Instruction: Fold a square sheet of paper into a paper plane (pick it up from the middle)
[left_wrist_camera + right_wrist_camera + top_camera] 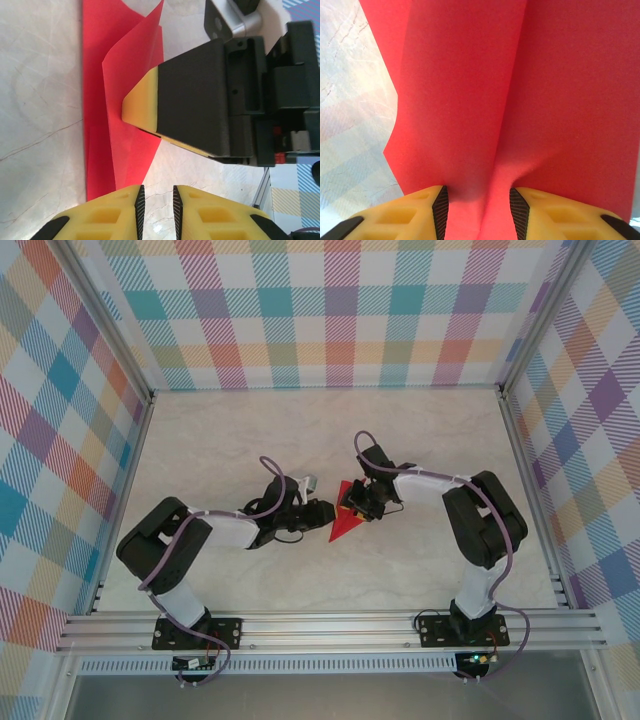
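The red sheet of paper (343, 524) lies mid-table, folded into a triangle whose point faces the near edge. In the left wrist view one flap of the paper (107, 100) stands up off the table. My right gripper (358, 504) is on the paper's far part. Its yellow fingertip (141, 106) presses against the raised flap. Its jaws (478, 197) stand open astride a raised crease in the paper (470, 90). My left gripper (322, 512) sits just left of the paper. Its jaws (158, 192) are slightly apart, with bare table between them.
The marble-patterned tabletop (250, 440) is bounded by checked walls (330, 310) at the back and sides, and an aluminium rail (330, 625) runs along the near edge. Both arms meet at the table's centre, their fingers close together.
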